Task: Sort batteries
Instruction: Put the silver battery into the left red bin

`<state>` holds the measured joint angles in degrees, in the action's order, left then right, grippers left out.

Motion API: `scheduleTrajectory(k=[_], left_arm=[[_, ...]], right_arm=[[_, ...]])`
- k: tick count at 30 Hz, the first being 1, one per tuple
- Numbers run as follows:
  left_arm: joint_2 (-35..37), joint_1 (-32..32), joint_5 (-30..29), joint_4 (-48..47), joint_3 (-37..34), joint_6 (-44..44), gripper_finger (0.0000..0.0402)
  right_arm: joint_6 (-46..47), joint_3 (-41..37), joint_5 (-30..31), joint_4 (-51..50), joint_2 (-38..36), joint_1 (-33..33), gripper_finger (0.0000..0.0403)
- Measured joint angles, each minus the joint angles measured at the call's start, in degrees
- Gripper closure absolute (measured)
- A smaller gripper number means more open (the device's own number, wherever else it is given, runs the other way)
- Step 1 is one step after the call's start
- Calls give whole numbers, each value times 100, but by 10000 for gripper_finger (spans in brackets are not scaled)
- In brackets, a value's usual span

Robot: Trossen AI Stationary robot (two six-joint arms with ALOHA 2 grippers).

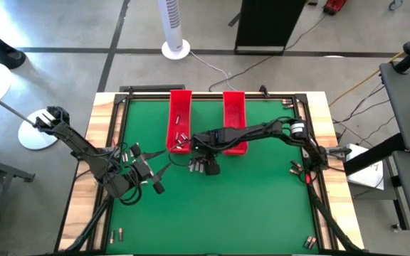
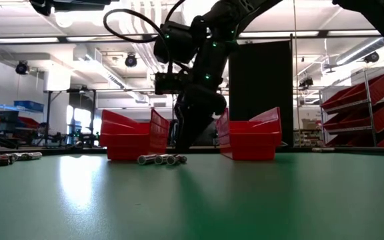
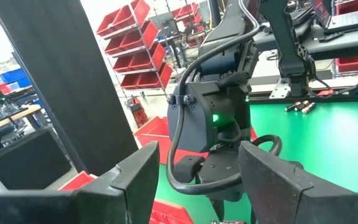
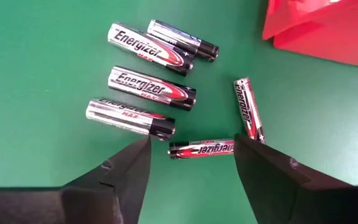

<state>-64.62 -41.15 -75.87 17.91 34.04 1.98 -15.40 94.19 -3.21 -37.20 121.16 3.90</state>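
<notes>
The right pincer (image 4: 191, 165) hangs wide apart and empty just above a loose cluster of batteries (image 4: 151, 88): six slim glossy cylinders, silver with black and red bands, lying flat on the matte green table (image 4: 36, 74) beside the corner of a smooth red plastic tray (image 4: 328, 31). The left pincer (image 3: 197, 180), its blunt dark fingers also spread and empty, waits nearby over the table.

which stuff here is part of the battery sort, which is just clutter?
In play: loose batteries, left red tray, right red tray, right gripper open over the pile, left gripper open, waiting.
Clutter: tower fan, red shelf bins.
</notes>
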Motion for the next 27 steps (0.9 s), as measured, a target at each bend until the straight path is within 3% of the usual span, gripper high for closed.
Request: scheduleTrajectory(k=[10,27], left_arm=[[0,2,-1,2,0,0,203],[0,2,-14,-95,0,-13,203]], right_arm=[[40,-81,-467,147,51,234,164],[-456,-99,-487,143,291,231,159]])
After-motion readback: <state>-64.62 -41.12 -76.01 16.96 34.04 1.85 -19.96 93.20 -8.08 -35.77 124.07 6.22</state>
